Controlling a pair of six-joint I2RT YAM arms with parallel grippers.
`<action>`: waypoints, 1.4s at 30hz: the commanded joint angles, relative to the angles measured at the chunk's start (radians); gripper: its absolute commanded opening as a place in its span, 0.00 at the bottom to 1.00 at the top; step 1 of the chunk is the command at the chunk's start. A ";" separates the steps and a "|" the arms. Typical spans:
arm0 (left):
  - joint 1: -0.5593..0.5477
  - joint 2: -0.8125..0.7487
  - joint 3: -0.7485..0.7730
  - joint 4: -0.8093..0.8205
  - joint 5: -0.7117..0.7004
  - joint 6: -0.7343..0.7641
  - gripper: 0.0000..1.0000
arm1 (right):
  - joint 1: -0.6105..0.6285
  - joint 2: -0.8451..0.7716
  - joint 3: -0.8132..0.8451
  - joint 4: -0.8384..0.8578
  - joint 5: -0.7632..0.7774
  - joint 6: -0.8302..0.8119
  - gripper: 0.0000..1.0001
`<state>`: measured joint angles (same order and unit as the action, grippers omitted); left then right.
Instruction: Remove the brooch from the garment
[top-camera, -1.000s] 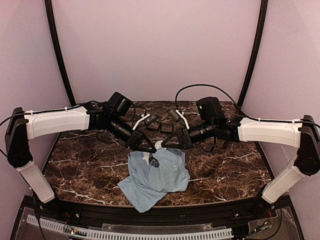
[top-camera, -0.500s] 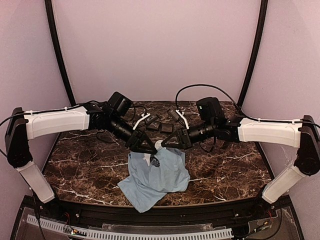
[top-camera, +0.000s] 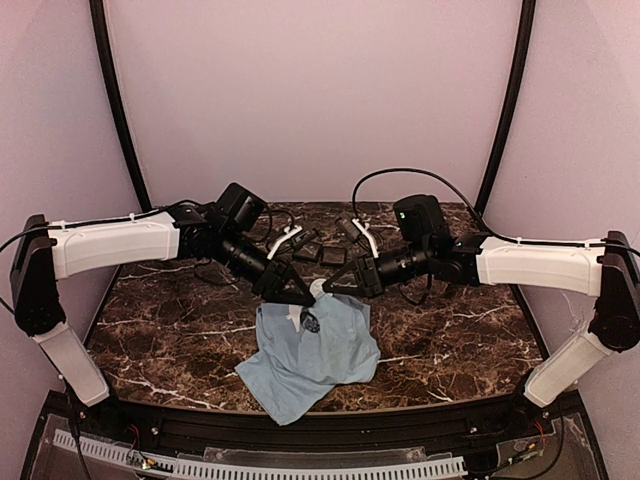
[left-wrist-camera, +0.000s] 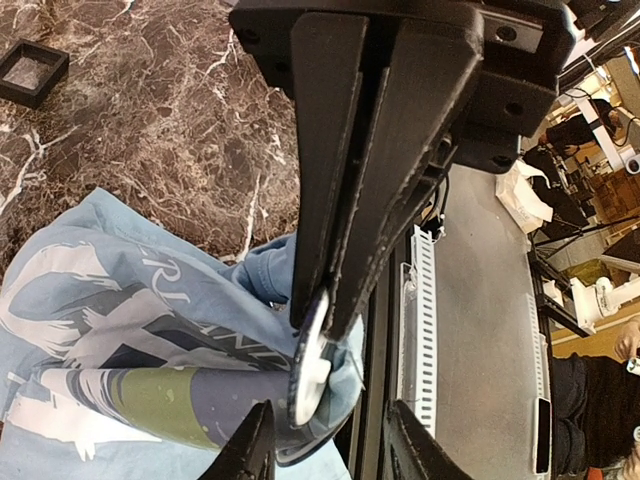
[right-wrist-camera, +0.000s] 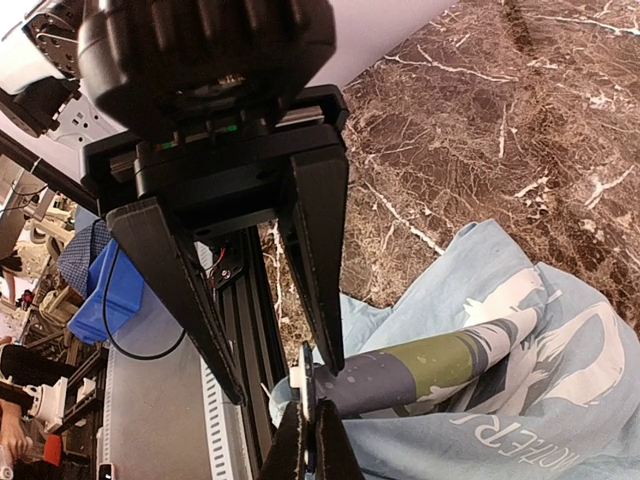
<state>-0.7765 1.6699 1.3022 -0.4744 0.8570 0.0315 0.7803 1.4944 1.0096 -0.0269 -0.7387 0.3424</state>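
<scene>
Brooch was not yet free. On the marble counter the pale blue garment lay bunched; the left end effector stood part-open astride the pinch, the right end effector clamped narrow on a white-edged disc — the brooch, I judged — cloth clinging beneath it. Pulling it clear remained.

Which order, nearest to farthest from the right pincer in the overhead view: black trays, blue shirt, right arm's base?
1. Blue shirt, under the right pincer tips.
2. Black trays, just behind, toward the back wall.
3. Right arm's base, at the near right corner.
</scene>
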 joint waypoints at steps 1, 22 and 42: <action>-0.014 0.009 0.024 -0.018 -0.009 0.018 0.39 | -0.005 -0.020 -0.004 0.044 0.024 0.006 0.00; -0.023 0.027 0.039 -0.040 -0.036 0.027 0.01 | -0.015 -0.033 -0.019 0.054 0.048 0.008 0.00; -0.013 -0.010 0.038 -0.048 -0.153 0.035 0.01 | -0.016 -0.062 -0.054 -0.060 0.141 -0.043 0.00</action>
<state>-0.7948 1.7016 1.3106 -0.5026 0.7410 0.0532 0.7757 1.4677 0.9722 -0.0334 -0.6491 0.3302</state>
